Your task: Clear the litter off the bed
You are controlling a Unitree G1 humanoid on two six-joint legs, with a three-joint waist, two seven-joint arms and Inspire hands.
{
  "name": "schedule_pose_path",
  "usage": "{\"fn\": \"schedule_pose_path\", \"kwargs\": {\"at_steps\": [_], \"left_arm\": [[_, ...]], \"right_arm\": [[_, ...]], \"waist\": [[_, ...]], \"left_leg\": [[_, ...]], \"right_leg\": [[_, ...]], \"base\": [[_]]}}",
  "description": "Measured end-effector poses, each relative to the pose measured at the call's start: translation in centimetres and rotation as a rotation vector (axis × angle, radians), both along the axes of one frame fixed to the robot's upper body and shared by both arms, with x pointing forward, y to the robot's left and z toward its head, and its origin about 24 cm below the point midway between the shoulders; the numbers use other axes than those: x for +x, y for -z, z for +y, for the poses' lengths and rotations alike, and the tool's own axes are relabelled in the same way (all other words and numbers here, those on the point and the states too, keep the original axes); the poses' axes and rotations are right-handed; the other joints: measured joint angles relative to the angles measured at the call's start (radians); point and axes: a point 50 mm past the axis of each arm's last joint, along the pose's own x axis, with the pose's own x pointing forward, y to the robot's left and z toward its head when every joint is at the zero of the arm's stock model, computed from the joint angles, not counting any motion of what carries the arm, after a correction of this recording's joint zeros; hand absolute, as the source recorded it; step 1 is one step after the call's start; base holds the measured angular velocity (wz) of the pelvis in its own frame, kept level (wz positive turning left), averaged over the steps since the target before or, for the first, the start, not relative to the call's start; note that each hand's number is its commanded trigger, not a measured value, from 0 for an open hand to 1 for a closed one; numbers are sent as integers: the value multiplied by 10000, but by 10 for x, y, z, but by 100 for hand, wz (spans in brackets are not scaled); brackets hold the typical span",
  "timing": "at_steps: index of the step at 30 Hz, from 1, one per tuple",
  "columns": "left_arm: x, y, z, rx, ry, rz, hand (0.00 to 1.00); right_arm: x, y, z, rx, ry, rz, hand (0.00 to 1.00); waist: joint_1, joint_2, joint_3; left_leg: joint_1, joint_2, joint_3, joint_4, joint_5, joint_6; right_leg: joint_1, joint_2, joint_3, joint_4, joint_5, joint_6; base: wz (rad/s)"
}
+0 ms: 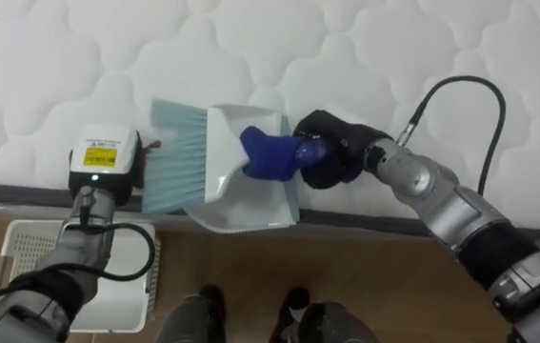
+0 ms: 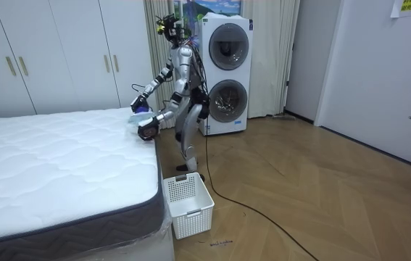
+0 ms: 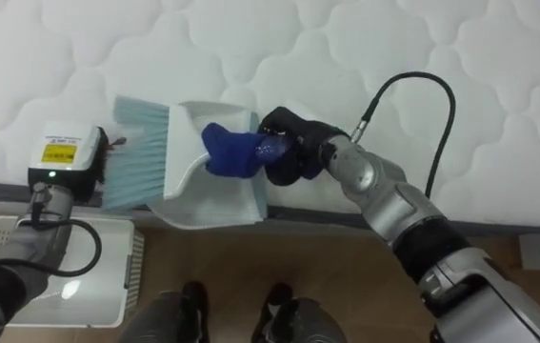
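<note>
1. Bed (image 1: 365, 48) lies right before you. The pan (image 1: 241, 195) sits on its near edge, partly over the floor (image 1: 365, 276). A nudge could tip it off, and its load would land beside the basket (image 1: 22, 248), not in it.
2. Your right hand (image 1: 331, 152) is curled round a blue lump (image 1: 268, 157) at the pan. I can't tell if that is litter or the pan's grip. If your hold slackens, it could drop.
3. The brush (image 1: 170, 152) touches the pan's left rim. Your left hand (image 2: 147, 132) hides its fingers, so I cannot tell its hold. A hard sweep could shove the pan away.
</note>
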Motion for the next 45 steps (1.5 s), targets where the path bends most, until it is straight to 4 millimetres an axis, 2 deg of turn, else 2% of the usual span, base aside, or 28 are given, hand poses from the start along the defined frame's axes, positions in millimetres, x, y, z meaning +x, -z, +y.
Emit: {"fn": "schedule_pose_path", "kwargs": {"at_steps": [3, 7, 8, 9, 11, 13, 14, 16, 18, 19, 21, 22, 23, 24, 27, 32, 35, 40, 45], "left_arm": [[-6, 2, 4, -512, -109, -460, 100], [-21, 11, 14, -809, -695, -666, 100], [-25, 15, 15, -899, -841, -630, 100], [-29, 17, 16, -1026, -968, -608, 100], [-34, 20, 17, -1162, -1007, -605, 100], [-37, 22, 16, -1347, -993, -642, 100], [-38, 22, 16, -1436, -1005, -699, 100], [-42, 23, 16, -1530, -1047, -767, 100], [-48, 26, 17, -1703, -1110, -859, 100], [-49, 26, 17, -1751, -1140, -900, 100], [-58, 31, 19, -1902, -1329, -823, 100], [-60, 33, 19, -1962, -1388, -774, 100], [-65, 37, 18, -2131, -1577, -692, 100], [-72, 42, 18, -2276, -1795, -565, 100], [-89, 52, 23, -2509, -2259, -335, 100], [-100, 52, 24, -2895, -2632, -596, 100], [-104, 53, 24, -3004, -2662, -655, 100], [-105, 54, 22, -3206, -2743, -583, 100], [-108, 56, 23, -3288, -2828, -414, 100]], "right_arm": [[-4, 2, -14, 1496, 925, 33, 100], [-9, 8, -34, 2385, 2228, -33, 100], [-12, 11, -40, 2742, 2673, 7, 89], [-13, 13, -46, 3056, 3034, 9, 72], [-15, 14, -52, 3570, 3560, 3, 61], [-19, 17, -60, 3843, 4089, -54, 63], [-21, 19, -65, 4026, 4418, -87, 60], [-23, 21, -70, 4378, 4883, -101, 46], [-27, 22, -79, 4873, 5496, -197, 41], [-27, 21, -82, 4973, 5664, -289, 19], [-32, 23, -91, 5484, 6359, -369, 19], [-34, 24, -95, 5588, 6547, -384, 4], [-39, 27, -101, 5768, 6961, -469, 0], [-43, 28, -105, 5893, 7213, -525, 0], [-56, 36, -113, 6228, 7737, -509, 0], [-68, 39, -116, 7554, 8465, -679, 0], [-73, 41, -118, 7955, 8747, -780, 0], [-81, 43, -123, 8574, 9317, -820, 0], [-84, 40, -121, 8887, 9519, -1023, 0]], "waist": [[8, 82, -27], [-25, 103, -41], [-44, 155, -71], [-52, 228, -126], [-59, 321, -181], [-89, 416, -237], [-152, 472, -271], [-214, 518, -302], [-270, 521, -334], [-277, 523, -334], [-290, 595, -391], [-311, 644, -432], [-305, 746, -517], [-284, 833, -606], [-292, 890, -759], [-309, 970, -857], [-283, 993, -873], [-176, 1009, -876], [105, 1023, -877]], "left_leg": [[54, -23, 27, -20, 0, 0], [380, -115, 132, -146, 2, 0], [519, -135, 136, -200, 1, 0], [611, -140, 135, -241, 1, -1], [783, -135, 146, -325, 3, -3], [950, -150, 105, -408, 2, -5], [1062, -176, 63, -497, 13, -10], [1329, -222, 47, -624, 13, -9], [1631, -307, 50, -814, 13, -8], [1687, -319, 51, -852, 13, -8], [2030, -308, 49, -1037, 12, -9], [2114, -292, 46, -1093, 12, -11], [2277, -284, 41, -1248, 13, -12], [2492, -315, 92, -1412, 14, -11], [3130, -366, 214, -1916, 42, -34], [3717, -262, 204, -2376, 79, -101], [4015, -243, 198, -2601, 94, -132], [4266, -319, 45, -2747, 104, -149], [4510, -336, 12, -2896, 113, -165]], "right_leg": [[13, -42, 28, 39, -7, 3], [205, -161, 95, 136, -134, 27], [324, -164, 118, 122, -156, 51], [413, -156, 116, 75, -159, 59], [591, -127, 105, -37, -147, 67], [806, -119, 39, -148, -134, 92], [953, -116, -18, -250, -119, 117], [1220, -130, -47, -340, -127, 160], [1468, -169, -24, -407, -167, 236], [1522, -172, -30, -431, -172, 244], [1874, -84, -38, -692, -142, 302], [1981, -25, -28, -809, -116, 335], [2171, 53, -24, -1030, -51, 395], [2343, 51, -13, -1152, -27, 428], [2860, 155, 112, -1549, 15, 532], [3591, 489, 95, -2336, 198, 623], [3952, 611, 74, -2659, 266, 673], [4181, 591, 76, -2660, 269, 683], [4453, 630, 75, -2851, 258, 715]], "base": [[0], [-1], [0], [0], [-2], [4], [9], [4], [0], [0], [0], [0], [-4], [-7], [-12], [-3], [0], [9], [2]]}}
